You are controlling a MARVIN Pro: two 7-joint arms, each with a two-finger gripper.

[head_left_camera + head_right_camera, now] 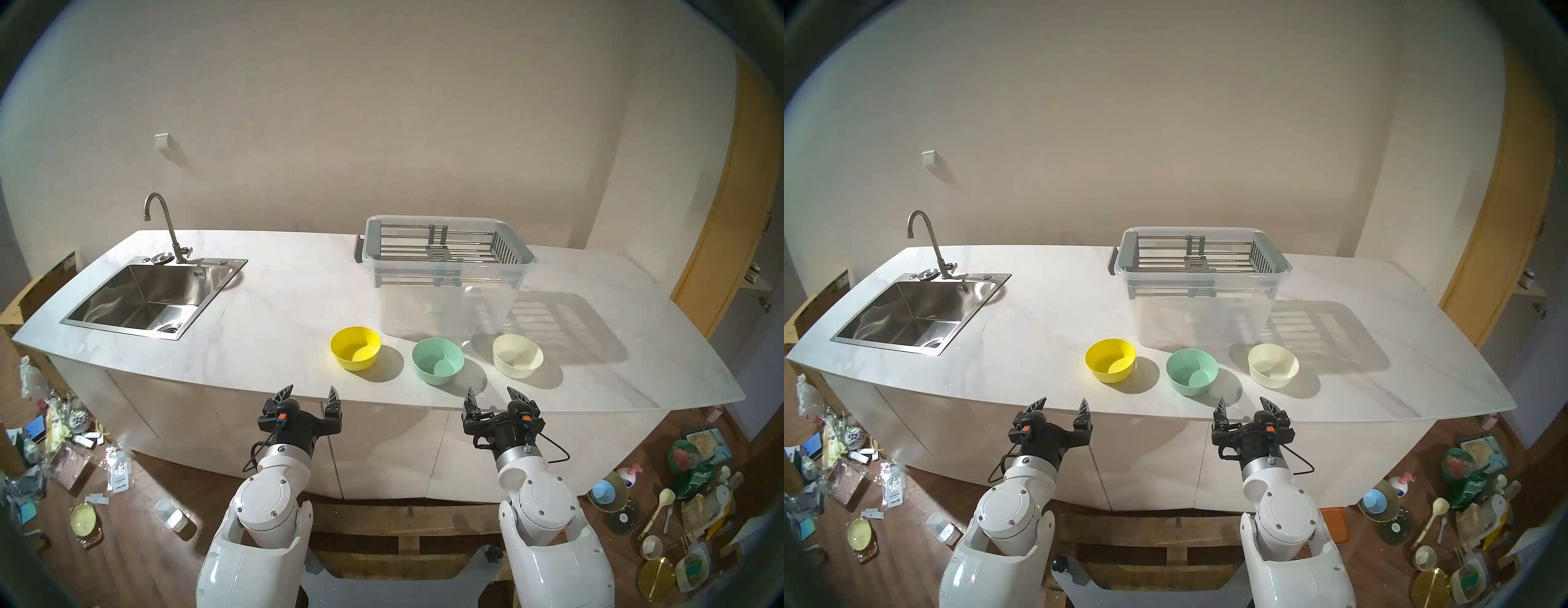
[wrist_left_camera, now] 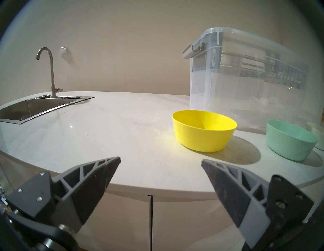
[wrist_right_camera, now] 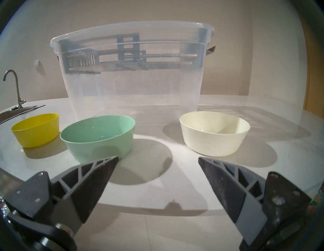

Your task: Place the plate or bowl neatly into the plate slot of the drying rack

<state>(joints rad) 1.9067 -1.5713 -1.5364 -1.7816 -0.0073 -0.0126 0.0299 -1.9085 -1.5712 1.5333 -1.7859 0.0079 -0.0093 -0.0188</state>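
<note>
Three bowls stand upright in a row on the white counter: a yellow bowl, a mint green bowl and a cream bowl. Behind them the grey drying rack rests across the top of a clear plastic tub. Its plate slot, steel rods with grey clips, holds nothing. My left gripper is open and empty at the counter's front edge, short of the yellow bowl. My right gripper is open and empty, facing the gap between the green bowl and the cream bowl.
A steel sink with a tall tap is set in the counter's left part. The floor on both sides is strewn with packets, dishes and utensils. A wooden door frame stands at the right.
</note>
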